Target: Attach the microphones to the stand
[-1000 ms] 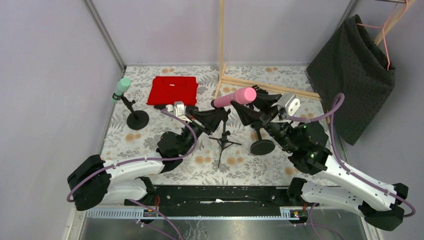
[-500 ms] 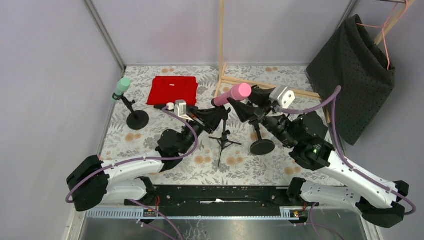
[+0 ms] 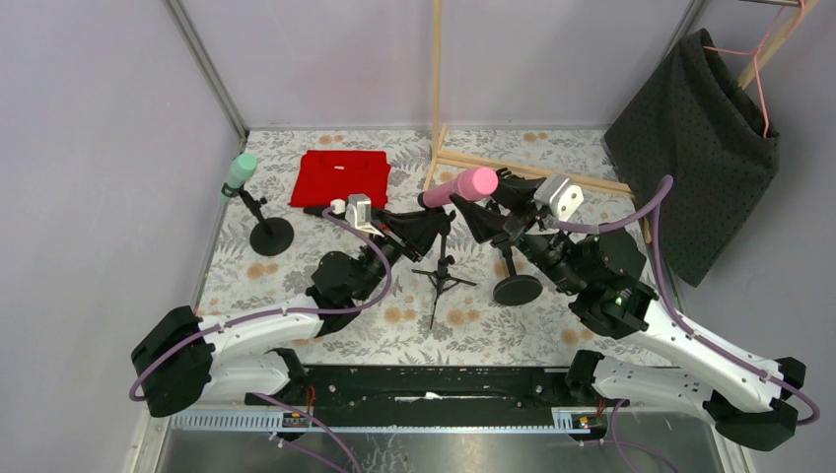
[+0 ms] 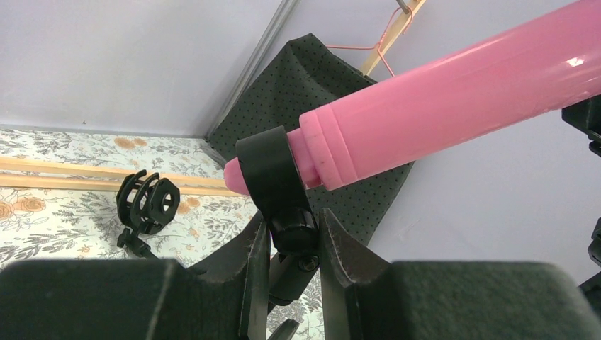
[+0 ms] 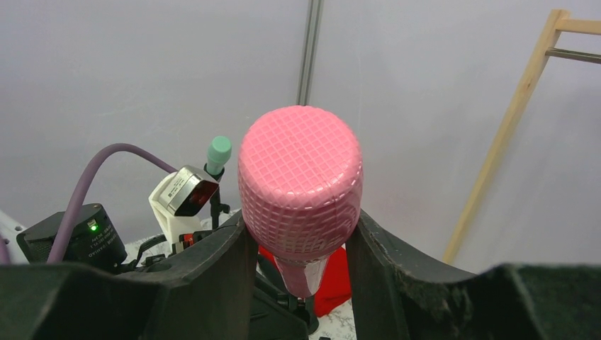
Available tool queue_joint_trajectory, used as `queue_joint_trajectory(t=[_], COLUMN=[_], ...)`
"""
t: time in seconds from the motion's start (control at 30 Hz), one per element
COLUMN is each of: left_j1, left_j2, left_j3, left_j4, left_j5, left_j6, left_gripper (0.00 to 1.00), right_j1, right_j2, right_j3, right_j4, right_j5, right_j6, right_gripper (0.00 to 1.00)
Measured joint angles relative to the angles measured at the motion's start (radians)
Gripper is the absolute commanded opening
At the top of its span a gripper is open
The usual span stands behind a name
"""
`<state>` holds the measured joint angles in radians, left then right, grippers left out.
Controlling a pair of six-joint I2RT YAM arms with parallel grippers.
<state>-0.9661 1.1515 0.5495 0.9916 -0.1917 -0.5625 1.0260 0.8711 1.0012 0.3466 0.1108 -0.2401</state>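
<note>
since a second ago the right arm [image 3: 680, 345] has carried the pink microphone [image 3: 461, 186] a little to the left and farther back, and over the last half second it has barely shifted. the floral-covered table [image 3: 232, 286] carries everything. a dotted dark fabric [image 3: 695, 148] hangs at the far right, and a wooden frame [image 3: 435, 79] rises at the back centre. the left arm [image 3: 256, 330] reaches in from the near left. a red cloth [image 3: 340, 177] lies flat at the back left. a tripod stand [image 3: 441, 274] stands mid-table between the arms, with an empty disc-base stand [image 3: 516, 286] just to its right. the left gripper [image 4: 292, 237] is clamped on the knuckle under the tripod stand's ring clip [image 4: 268, 166]. the right gripper [image 5: 299, 223] grasps the pink microphone by its mesh head, fingers [image 5: 212, 276] pressed to both sides. the microphone lies tilted, head end higher, its thin tail pushed through the ring clip. the mint green microphone [image 3: 238, 172] sits on its own disc-base stand [image 3: 270, 236] at the far left.
</note>
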Motion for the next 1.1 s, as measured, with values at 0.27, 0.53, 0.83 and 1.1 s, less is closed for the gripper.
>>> queue_joint_trajectory(t=[0.27, 0.53, 0.83, 1.1], left_j1=[0.001, 0.002, 0.004, 0.005], left_j2=[0.000, 0.000, 0.000, 0.000], left_j3=[0.000, 0.000, 0.000, 0.000], left_j4=[0.000, 0.000, 0.000, 0.000], left_j5=[0.002, 0.003, 0.006, 0.008], left_j6=[0.009, 0.009, 0.010, 0.013], left_gripper=[0.00, 0.00, 0.00, 0.00], right_j1=[0.000, 0.000, 0.000, 0.000], right_j2=[0.003, -0.015, -0.023, -0.024], right_j3=[-0.019, -0.094, -0.142, -0.166], right_j4=[0.031, 0.135, 0.200, 0.233], right_j5=[0.000, 0.001, 0.010, 0.012], right_j6=[-0.003, 0.007, 0.039, 0.069], right_gripper=[0.00, 0.00, 0.00, 0.00])
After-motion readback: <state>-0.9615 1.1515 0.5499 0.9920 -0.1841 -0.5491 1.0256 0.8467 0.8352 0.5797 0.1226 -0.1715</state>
